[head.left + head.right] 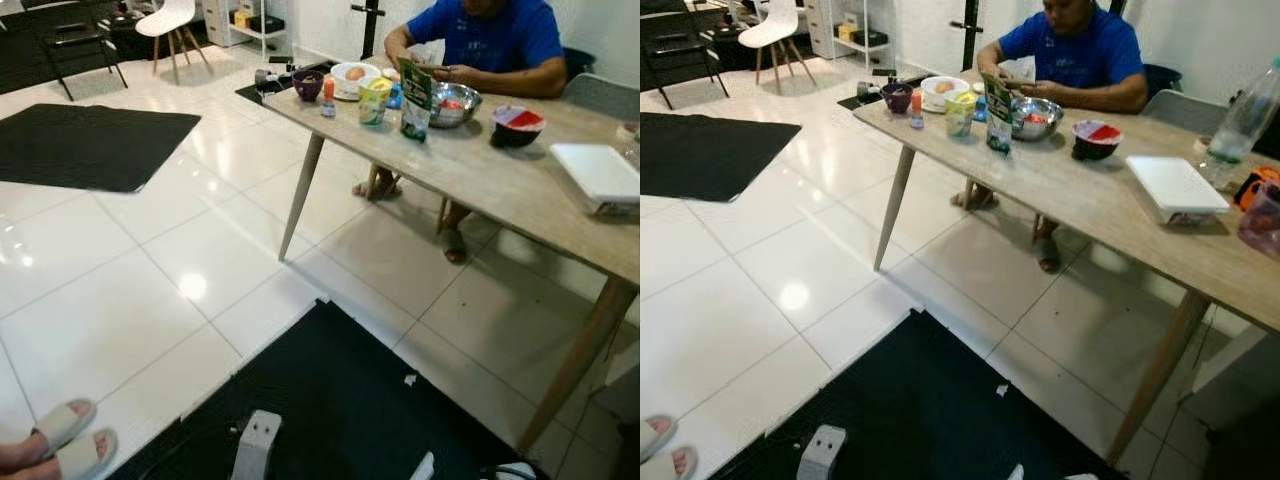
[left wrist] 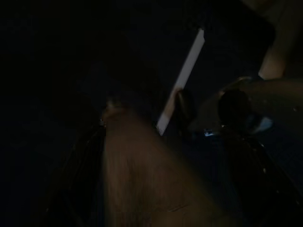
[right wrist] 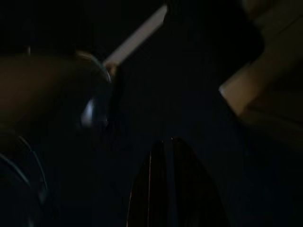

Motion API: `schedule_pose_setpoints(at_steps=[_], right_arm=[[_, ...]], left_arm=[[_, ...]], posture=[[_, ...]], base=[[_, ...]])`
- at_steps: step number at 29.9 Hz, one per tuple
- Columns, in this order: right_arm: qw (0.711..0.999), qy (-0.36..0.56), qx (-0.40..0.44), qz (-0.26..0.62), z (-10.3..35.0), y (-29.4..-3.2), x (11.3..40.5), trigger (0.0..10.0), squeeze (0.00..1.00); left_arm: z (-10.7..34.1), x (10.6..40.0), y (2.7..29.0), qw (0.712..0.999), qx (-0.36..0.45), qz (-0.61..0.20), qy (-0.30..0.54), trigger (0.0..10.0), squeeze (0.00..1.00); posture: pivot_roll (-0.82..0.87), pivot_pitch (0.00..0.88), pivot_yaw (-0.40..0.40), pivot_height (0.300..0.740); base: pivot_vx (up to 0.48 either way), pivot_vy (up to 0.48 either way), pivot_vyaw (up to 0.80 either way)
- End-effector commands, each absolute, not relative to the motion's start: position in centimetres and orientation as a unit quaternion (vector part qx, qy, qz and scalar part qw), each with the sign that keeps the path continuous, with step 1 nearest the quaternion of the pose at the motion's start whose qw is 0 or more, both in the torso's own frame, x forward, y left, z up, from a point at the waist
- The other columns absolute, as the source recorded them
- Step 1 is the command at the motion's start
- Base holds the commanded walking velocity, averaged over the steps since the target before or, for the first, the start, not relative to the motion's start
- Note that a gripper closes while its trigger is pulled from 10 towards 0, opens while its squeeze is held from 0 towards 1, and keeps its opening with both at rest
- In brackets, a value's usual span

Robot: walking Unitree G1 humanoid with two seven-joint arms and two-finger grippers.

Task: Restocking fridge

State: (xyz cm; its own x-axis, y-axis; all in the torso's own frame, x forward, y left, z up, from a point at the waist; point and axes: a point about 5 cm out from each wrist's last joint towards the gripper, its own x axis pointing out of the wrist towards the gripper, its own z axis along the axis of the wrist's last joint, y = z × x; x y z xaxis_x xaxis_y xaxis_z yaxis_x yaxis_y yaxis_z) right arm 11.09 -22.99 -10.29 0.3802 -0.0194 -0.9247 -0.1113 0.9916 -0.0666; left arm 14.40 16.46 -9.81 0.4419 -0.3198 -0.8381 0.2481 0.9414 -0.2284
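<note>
Groceries stand along the far end of a light wooden table [image 1: 480,165]: a purple bowl [image 1: 307,84], a small orange-capped bottle [image 1: 328,97], a white plate [image 1: 353,75], a yellow-green tub [image 1: 373,100], a green packet [image 1: 415,97], a steel bowl [image 1: 452,103] and a black bowl with red contents [image 1: 518,125]. Nearer me lies a white lidded box [image 1: 600,175]. Both arms hang idle at my sides; a silver part of the left arm [image 1: 255,445] shows low down. In the dark right wrist view my right gripper [image 3: 171,142] looks shut and empty.
A person in a blue shirt [image 1: 490,40] sits behind the table. Another person's slippered feet [image 1: 65,440] are at my lower left. Black mats lie under me [image 1: 340,400] and to the left [image 1: 90,145]. A clear bottle [image 1: 1245,120] stands at the table's right.
</note>
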Motion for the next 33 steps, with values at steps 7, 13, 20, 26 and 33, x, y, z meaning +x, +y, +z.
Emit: schedule_pose_setpoints(at_steps=[7,13,20,26,33], right_arm=[[0.823,0.563,-0.059,0.031,-10.45,-22.89,10.62,10.0,0.0],[0.822,0.565,-0.059,0.028,-10.46,-23.02,10.5,10.0,0.0],[0.822,0.566,-0.058,0.026,-10.45,-23.06,10.52,10.0,0.0],[0.822,0.566,-0.058,0.026,-10.47,-23.0,10.5,10.0,0.0],[0.824,0.563,-0.06,0.021,-10.45,-23.02,10.54,10.0,0.0]], left_arm=[[-10.21,13.44,16.59,0.837,-0.036,-0.161,0.522,10.0,0.0],[-10.25,13.38,16.48,0.837,-0.037,-0.16,0.522,10.0,0.0],[-10.25,13.4,16.42,0.837,-0.039,-0.159,0.522,10.0,0.0],[-10.27,13.35,16.41,0.837,-0.04,-0.158,0.522,10.0,0.0],[-10.22,13.46,16.36,0.838,-0.041,-0.159,0.52,10.0,0.0]], posture=[[-0.01,0.034,0.006,0.74],[-0.01,0.037,0.006,0.74],[-0.01,0.037,0.006,0.74],[-0.01,0.038,0.007,0.74],[-0.01,0.038,0.006,0.74]], base=[[0.0,0.0,0.0],[0.0,0.0,0.0],[0.0,0.0,0.0],[0.0,0.0,-0.27],[0.0,0.0,-0.57]])
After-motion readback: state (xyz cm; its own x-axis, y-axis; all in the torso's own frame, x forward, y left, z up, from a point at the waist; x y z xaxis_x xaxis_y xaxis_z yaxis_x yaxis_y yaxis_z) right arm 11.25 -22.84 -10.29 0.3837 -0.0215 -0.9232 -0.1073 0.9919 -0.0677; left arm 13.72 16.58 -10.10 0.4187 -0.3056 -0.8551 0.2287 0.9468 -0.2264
